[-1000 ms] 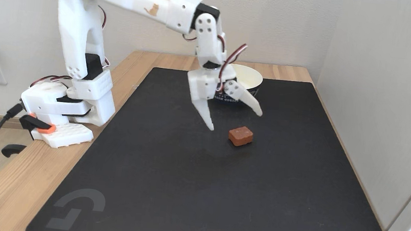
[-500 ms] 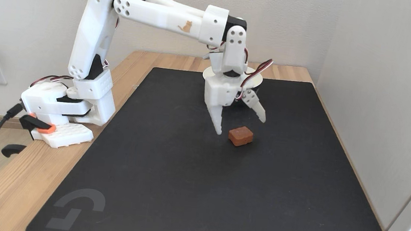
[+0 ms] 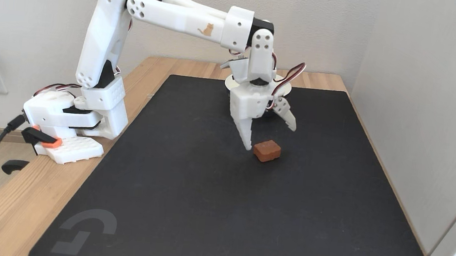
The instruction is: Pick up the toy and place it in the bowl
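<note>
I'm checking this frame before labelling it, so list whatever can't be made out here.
- The bowl, fixed view: the wrist and gripper cover most of it, so its inside and lettering can't be read.
- The toy, fixed view: the marks on top are too small to make out.
- Left fingertip, fixed view: it's unclear whether it touches the toy or the mat.
- Mat's near edge: cut off by the frame's bottom.

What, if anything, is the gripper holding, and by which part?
Nothing. The gripper is open above the toy, which lies on the mat.
</note>
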Available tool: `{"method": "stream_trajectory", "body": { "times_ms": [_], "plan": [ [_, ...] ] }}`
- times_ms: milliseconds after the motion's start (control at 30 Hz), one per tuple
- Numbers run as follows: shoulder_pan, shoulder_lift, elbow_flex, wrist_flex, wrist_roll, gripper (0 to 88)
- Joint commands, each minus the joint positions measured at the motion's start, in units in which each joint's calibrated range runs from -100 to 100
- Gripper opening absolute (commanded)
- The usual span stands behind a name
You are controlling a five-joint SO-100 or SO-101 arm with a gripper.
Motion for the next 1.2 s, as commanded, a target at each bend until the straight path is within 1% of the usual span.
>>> {"method": "stream_trajectory", "body": {
  "times_ms": [0,200,300,333,400,433,533,600,867,1000,1167],
  "plan": [
    [1.41,1.49,-2.24,-0.83,0.28,42.4],
    [1.41,8.91,-2.87,-5.91,0.28,42.4],
    [1.41,10.75,-3.86,-6.0,0.28,42.1],
    [1.41,10.91,-4.32,-5.66,0.28,40.9],
    [1.41,11.0,-4.59,-5.57,0.28,34.3],
    [1.41,11.0,-4.5,-5.74,0.07,24.6],
    [1.41,11.08,-4.32,-5.91,-0.04,8.1],
    [1.41,11.08,-4.14,-6.0,-0.09,3.0],
    [1.33,10.25,-4.68,-6.17,-0.19,2.4],
    [0.24,5.99,-10.26,-5.49,-0.35,2.3],
    [-3.35,-6.34,-11.8,-5.57,-5.1,2.2]
  ]
}}
